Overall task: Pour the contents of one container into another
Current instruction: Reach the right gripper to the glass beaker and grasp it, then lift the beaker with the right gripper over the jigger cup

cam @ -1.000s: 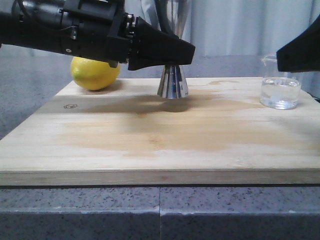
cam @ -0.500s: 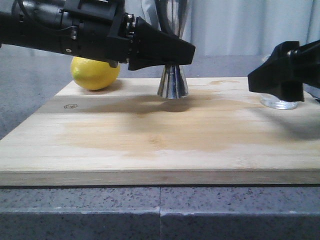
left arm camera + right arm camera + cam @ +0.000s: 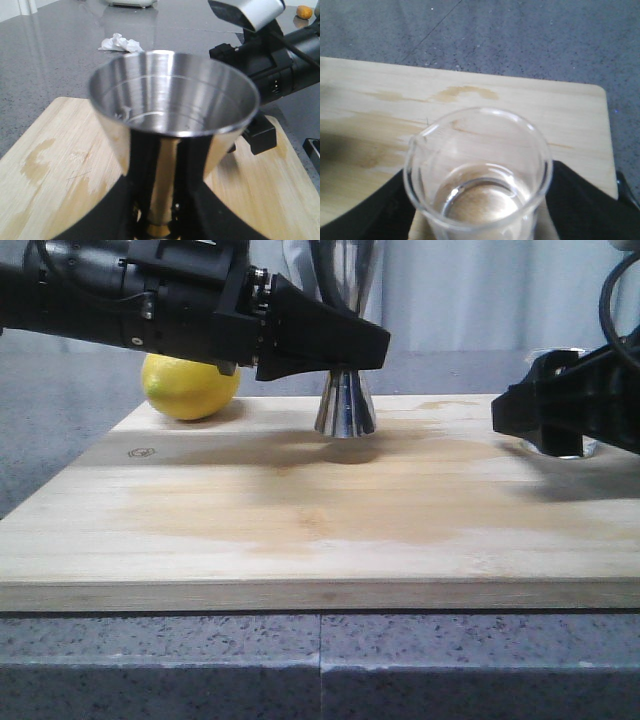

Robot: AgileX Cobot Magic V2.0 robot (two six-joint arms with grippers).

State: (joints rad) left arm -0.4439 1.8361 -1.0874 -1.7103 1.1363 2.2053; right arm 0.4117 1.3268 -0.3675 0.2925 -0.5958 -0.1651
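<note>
Two black arms over pale wooden board [image 3: 300, 510]. Left gripper [image 3: 345, 345] level, clamped at waist of shiny steel hourglass jigger [image 3: 345, 405], upright mid-board. Right gripper [image 3: 560, 415] low, fingers [image 3: 590, 205] flanking clear glass beaker [image 3: 477, 175] at board's right; grasp unclear.

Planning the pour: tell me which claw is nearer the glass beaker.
Right. The right claw sits around the glass beaker at the board's right edge; its fingers flank the glass. The left claw is across the board, shut on the steel jigger.

Low front view, close wrist views (all share board [image 3: 300, 510])
</note>
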